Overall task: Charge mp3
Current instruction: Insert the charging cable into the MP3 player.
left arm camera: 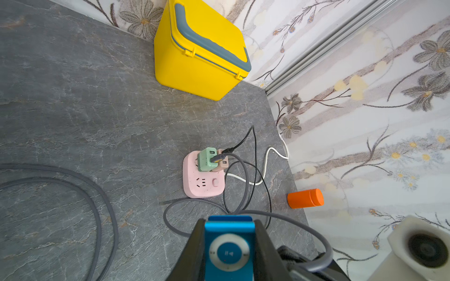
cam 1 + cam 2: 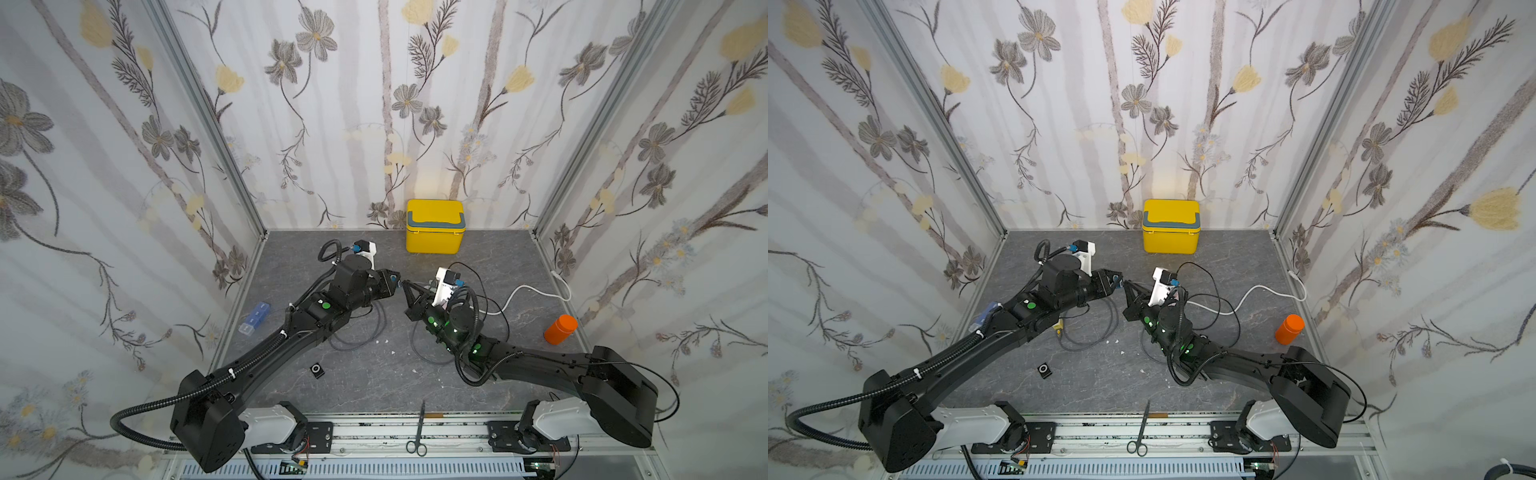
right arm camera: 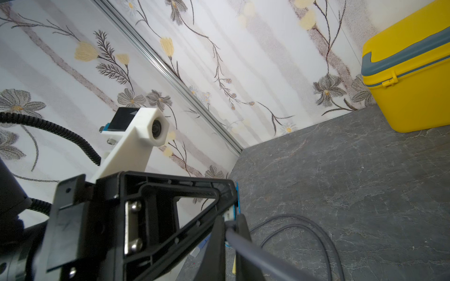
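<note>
Plug-in step: above the table (image 1: 73, 97), left fingers (image 1: 192, 248) clamp the blue mp3 player (image 1: 229, 253) while right fingers (image 3: 216, 243), pinched on the grey cable (image 3: 255, 253), meet its edge; next likely calls for a straight, aligned push

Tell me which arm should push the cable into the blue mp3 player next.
Right. The right gripper is shut on the grey cable at its plug end, close to the blue mp3 player; the left gripper clamps the player and should just hold steady.
</note>
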